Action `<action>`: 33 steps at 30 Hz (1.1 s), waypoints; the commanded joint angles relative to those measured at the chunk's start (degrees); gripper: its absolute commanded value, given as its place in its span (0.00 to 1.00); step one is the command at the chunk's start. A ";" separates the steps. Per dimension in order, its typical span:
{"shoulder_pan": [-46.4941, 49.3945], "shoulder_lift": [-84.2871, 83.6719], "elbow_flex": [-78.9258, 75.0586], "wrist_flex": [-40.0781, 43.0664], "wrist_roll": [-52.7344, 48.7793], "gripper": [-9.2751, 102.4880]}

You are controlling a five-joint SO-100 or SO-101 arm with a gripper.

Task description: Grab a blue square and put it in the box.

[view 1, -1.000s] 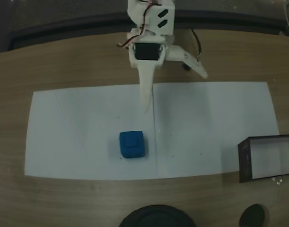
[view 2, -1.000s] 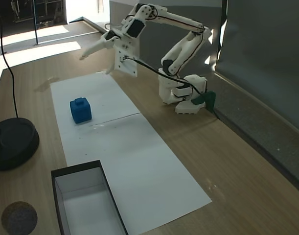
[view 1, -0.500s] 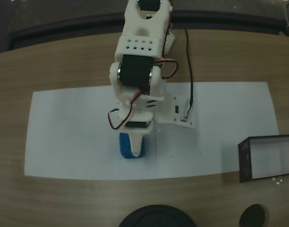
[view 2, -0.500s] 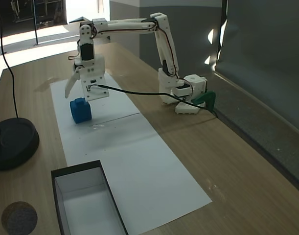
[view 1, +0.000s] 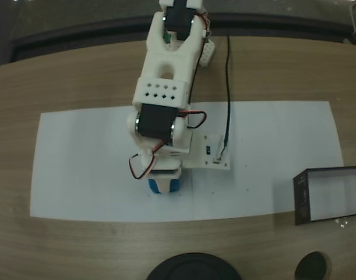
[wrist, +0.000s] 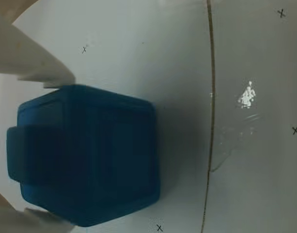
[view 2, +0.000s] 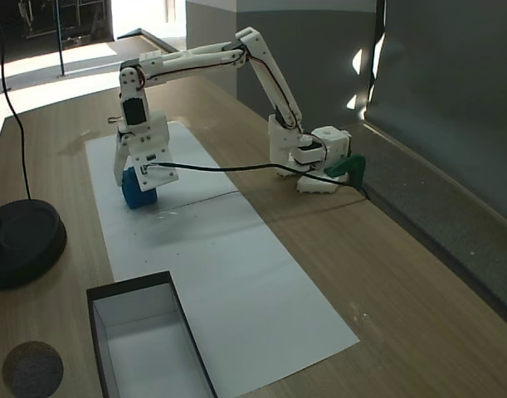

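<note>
Blue square (wrist: 85,155) sits on the white paper sheet (view 1: 78,169), bracketed by the gripper (view 2: 134,178). In the wrist view one white finger (wrist: 31,60) stands at each side of the block with the jaws apart; firm contact cannot be confirmed. The grasp is judged unfinished. Closing, lifting, carrying and releasing remain. The box (view 2: 99,303) stands empty at the sheet's far end, well apart from the block.
</note>
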 commanded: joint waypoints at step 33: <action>-48.87 -5.45 -50.45 -9.58 0.79 0.13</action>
